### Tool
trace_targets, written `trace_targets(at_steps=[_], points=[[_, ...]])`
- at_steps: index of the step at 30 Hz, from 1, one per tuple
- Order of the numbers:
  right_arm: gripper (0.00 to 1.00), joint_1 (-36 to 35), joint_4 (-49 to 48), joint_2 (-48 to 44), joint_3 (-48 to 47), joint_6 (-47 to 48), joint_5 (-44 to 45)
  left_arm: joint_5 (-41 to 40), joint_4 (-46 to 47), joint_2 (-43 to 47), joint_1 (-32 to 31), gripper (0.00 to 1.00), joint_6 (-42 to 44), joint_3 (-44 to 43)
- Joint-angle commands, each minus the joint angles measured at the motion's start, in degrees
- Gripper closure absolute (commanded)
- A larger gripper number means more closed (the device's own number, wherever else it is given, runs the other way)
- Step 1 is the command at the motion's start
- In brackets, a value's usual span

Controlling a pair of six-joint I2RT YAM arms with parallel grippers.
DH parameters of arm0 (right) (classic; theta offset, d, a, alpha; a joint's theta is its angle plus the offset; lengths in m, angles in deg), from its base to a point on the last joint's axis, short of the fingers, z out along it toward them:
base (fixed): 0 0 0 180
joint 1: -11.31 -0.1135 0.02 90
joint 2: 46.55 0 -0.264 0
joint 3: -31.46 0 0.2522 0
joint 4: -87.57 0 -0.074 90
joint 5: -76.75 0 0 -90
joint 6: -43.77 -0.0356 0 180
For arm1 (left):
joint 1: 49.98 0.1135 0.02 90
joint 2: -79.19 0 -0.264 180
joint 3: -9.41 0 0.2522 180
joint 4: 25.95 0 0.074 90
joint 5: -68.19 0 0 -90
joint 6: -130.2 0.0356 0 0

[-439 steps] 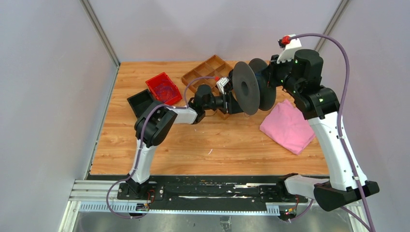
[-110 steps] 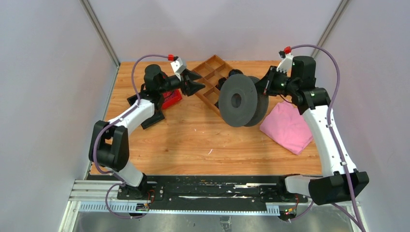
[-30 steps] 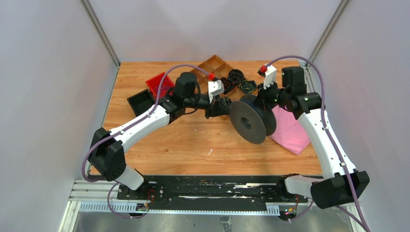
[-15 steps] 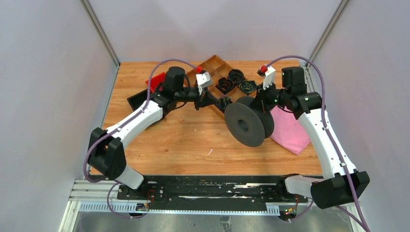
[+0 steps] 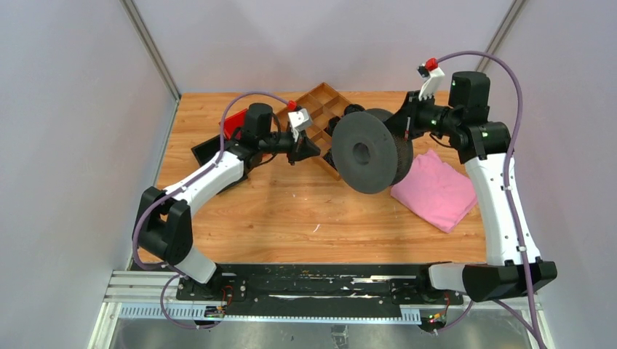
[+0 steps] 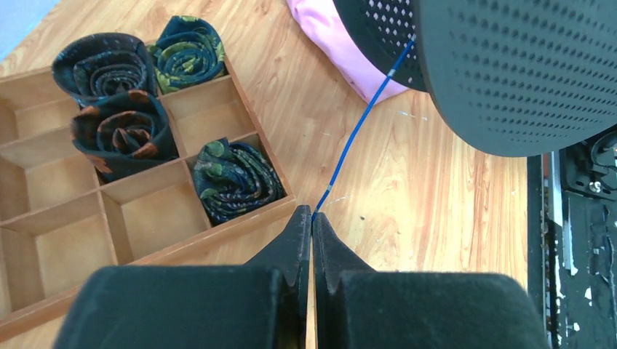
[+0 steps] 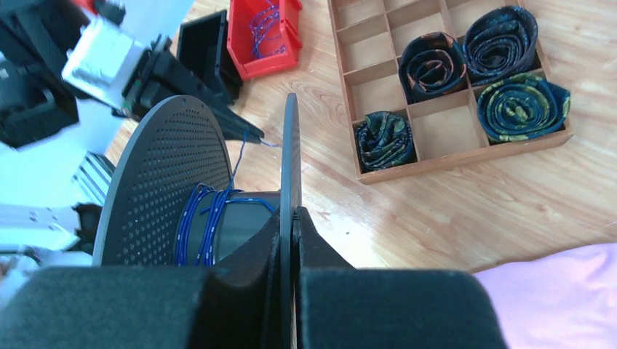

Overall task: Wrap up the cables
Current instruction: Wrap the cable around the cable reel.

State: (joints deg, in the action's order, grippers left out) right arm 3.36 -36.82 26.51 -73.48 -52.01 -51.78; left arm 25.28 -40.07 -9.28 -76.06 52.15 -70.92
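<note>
A thin blue cable (image 6: 364,116) runs taut from my left gripper (image 6: 311,214), which is shut on its end, up to the dark grey spool (image 6: 524,73). Several turns of that cable (image 7: 200,218) lie round the spool's hub. My right gripper (image 7: 292,214) is shut on the rim of one spool flange (image 7: 289,145) and holds the spool (image 5: 361,151) in the air, its perforated face turned toward the left gripper (image 5: 311,149). More thin cable (image 7: 265,22) lies in the red bin (image 5: 234,122).
A wooden divided tray (image 5: 320,98) at the back holds several rolled dark fabrics (image 6: 236,182). A black bin (image 5: 206,151) stands beside the red one. A pink cloth (image 5: 436,189) lies on the table under the right arm.
The left gripper closed on the cable and drew back to the left. The right arm lowered the spool and turned its face up toward the camera.
</note>
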Motion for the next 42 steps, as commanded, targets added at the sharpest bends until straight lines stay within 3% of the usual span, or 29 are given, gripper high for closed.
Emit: trace_targets(at_steps=[1, 11, 17, 26, 42], points=[[0.99, 2.4, -4.3, 2.3, -3.6, -13.0, -0.8, -2.5, 8.3, -1.1, -0.6, 1.0, -5.9, 2.2], [0.99, 2.6, -12.6, 3.6, -1.7, -24.6, 9.7, -4.9, 23.5, -3.6, -5.2, 1.0, -28.7, 5.9], [0.99, 2.7, -17.4, 4.3, 1.1, -28.5, 10.1, -6.3, 41.6, -6.3, -5.2, 1.0, -49.7, 10.1], [0.99, 2.7, -20.8, 3.8, 4.9, -29.9, 10.3, -8.7, 59.5, -10.6, -5.1, 0.99, -71.9, 12.1], [0.99, 2.9, -22.2, 5.2, 5.9, -26.5, 8.0, -9.3, 74.2, -14.7, -3.8, 1.0, -86.0, 14.6]])
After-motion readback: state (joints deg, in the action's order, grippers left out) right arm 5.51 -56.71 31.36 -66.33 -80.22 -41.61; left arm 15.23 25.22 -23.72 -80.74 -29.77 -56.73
